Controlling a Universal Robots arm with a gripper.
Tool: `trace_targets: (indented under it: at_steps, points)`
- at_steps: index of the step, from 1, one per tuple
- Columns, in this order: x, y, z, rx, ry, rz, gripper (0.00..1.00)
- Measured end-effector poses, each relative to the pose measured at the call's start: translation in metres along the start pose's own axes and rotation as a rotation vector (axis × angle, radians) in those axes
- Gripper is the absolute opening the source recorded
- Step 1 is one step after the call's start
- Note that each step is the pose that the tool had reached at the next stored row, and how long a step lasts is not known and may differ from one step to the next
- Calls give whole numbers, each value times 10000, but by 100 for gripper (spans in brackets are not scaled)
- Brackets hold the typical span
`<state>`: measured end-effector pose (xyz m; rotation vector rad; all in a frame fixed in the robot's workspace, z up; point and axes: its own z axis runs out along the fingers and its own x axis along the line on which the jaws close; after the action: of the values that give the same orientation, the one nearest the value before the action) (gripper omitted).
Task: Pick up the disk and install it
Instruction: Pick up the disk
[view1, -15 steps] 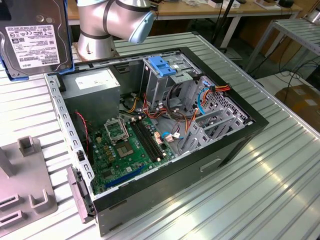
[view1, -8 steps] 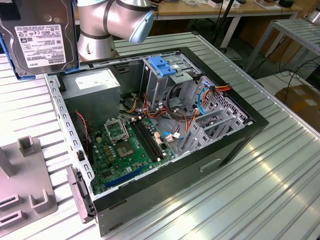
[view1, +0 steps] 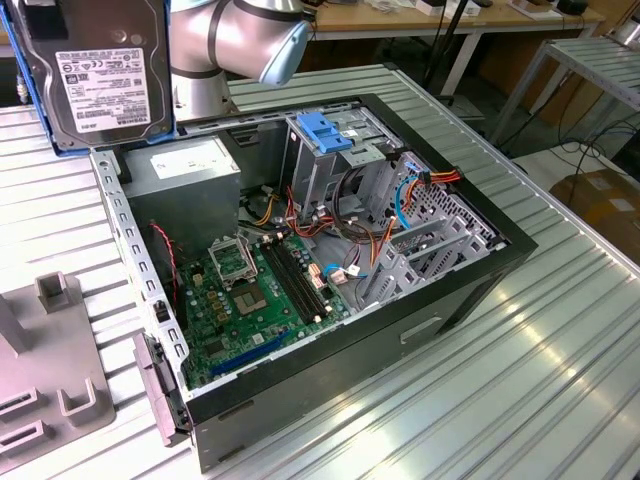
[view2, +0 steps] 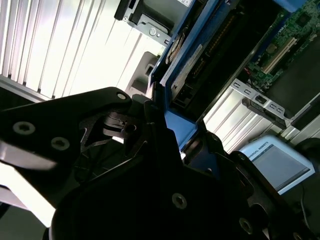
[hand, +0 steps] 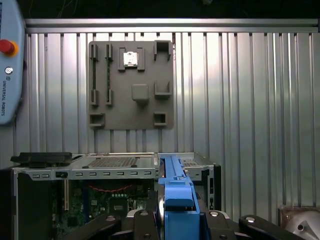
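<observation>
My hand (hand: 177, 219) is clamped on the disk (view1: 100, 70), holding it upright in the air above the open computer case (view1: 400, 330) on the worktop (view1: 560, 330). I judge a firm, steady grip matters here, keeping the disk clear of the cables (view1: 350, 250).

A robotics lab or workshop: a ribbed aluminium counter (view1: 570, 330) carries an opened computer case (view1: 330, 390) and a grey fixture plate (hand: 131, 85), with a teach pendant (hand: 9, 65) and workbenches (view1: 400, 22) beyond.

The arm (view1: 212, 45) is silver-grey tubing with a pale blue joint cap; the gripper (view2: 175, 125) is black with small silver screws.
</observation>
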<state>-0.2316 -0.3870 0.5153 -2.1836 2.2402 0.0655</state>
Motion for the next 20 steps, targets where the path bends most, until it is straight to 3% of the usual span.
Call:
trace_targets:
  at_steps: [6,14,20]
  points:
    - [-2,-112,1,-1,1,0,37]
    - [-6,-328,5,0,1,0,37]
    - [23,-391,7,-1,2,2,37]
